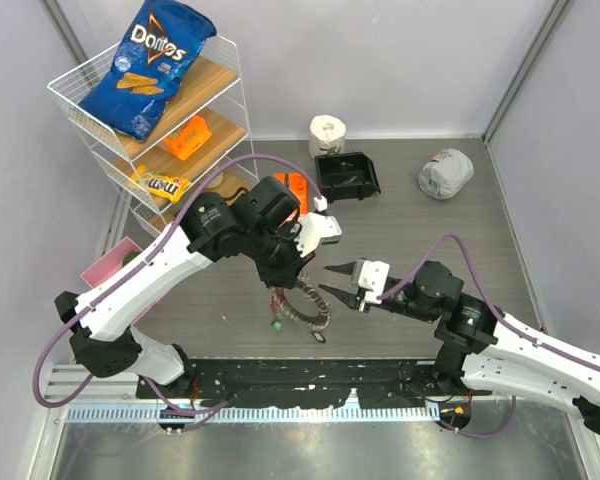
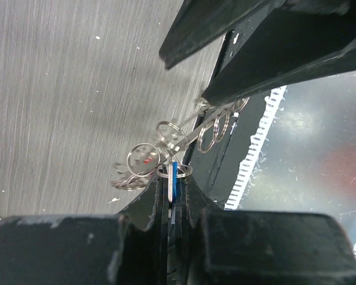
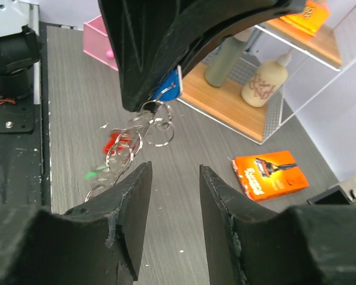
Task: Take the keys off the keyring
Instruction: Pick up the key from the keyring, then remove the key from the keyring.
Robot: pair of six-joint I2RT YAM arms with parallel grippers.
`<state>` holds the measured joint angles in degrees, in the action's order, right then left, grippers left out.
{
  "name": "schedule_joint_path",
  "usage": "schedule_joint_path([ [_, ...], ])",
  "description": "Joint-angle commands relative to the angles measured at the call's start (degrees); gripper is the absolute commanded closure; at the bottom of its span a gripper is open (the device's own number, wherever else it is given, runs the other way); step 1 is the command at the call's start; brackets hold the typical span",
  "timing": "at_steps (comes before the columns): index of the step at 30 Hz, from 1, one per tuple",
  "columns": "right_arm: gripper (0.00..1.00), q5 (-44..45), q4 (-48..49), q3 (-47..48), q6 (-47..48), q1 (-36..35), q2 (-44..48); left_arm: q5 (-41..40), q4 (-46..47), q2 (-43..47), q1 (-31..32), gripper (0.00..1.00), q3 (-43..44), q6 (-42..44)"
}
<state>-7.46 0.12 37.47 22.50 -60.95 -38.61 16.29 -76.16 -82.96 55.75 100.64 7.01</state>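
Note:
My left gripper (image 1: 280, 282) is shut on a blue-headed key (image 2: 174, 177) and holds it above the table. The keyring (image 1: 302, 312), a chain of silver rings, dangles from that key. It also shows in the left wrist view (image 2: 166, 141) and the right wrist view (image 3: 129, 149). Blurred red (image 3: 113, 142) and green (image 3: 92, 174) key heads hang low on it. My right gripper (image 1: 332, 281) is open and empty, its tips just right of the hanging ring. In the right wrist view its jaws (image 3: 174, 178) stand apart below the left gripper (image 3: 166, 47) and the blue key (image 3: 166, 90).
A wire shelf (image 1: 75, 100) at back left holds a Doritos bag (image 1: 148, 65), an orange pack (image 1: 188, 137) and M&Ms (image 1: 160, 184). An orange razor pack (image 3: 271, 176), a black bin (image 1: 347, 176), a paper roll (image 1: 327, 132), a grey bundle (image 1: 445, 173) and a pink box (image 1: 108, 265) are around.

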Motion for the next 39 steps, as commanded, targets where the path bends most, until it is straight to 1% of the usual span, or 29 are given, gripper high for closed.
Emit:
schedule_joint_path([
  [1,0.57,-5.7,6.2,0.8,-2.9,0.5,-1.9,0.1,-6.4,0.5,-0.3,1.0,3.1,1.5],
  [5,0.58,-6.9,8.8,0.8,-3.5,0.8,-2.6,1.5,-6.8,0.9,-0.2,1.0,3.2,2.7],
  [12,0.59,-10.0,10.1,2.3,-5.0,2.7,-3.2,0.8,-6.5,3.2,-0.2,1.0,2.4,4.2],
  [15,0.61,-12.0,10.9,2.9,-5.9,3.6,-4.3,1.6,-6.1,3.4,-0.3,1.0,2.0,4.3],
  [26,0.64,-17.2,14.3,4.8,-7.2,3.7,-8.1,3.3,-4.6,6.0,0.5,1.0,-0.4,5.3],
  [39,0.73,-21.0,15.1,7.0,-7.9,3.7,-11.6,3.8,-3.5,6.9,1.1,1.0,-0.9,5.5],
])
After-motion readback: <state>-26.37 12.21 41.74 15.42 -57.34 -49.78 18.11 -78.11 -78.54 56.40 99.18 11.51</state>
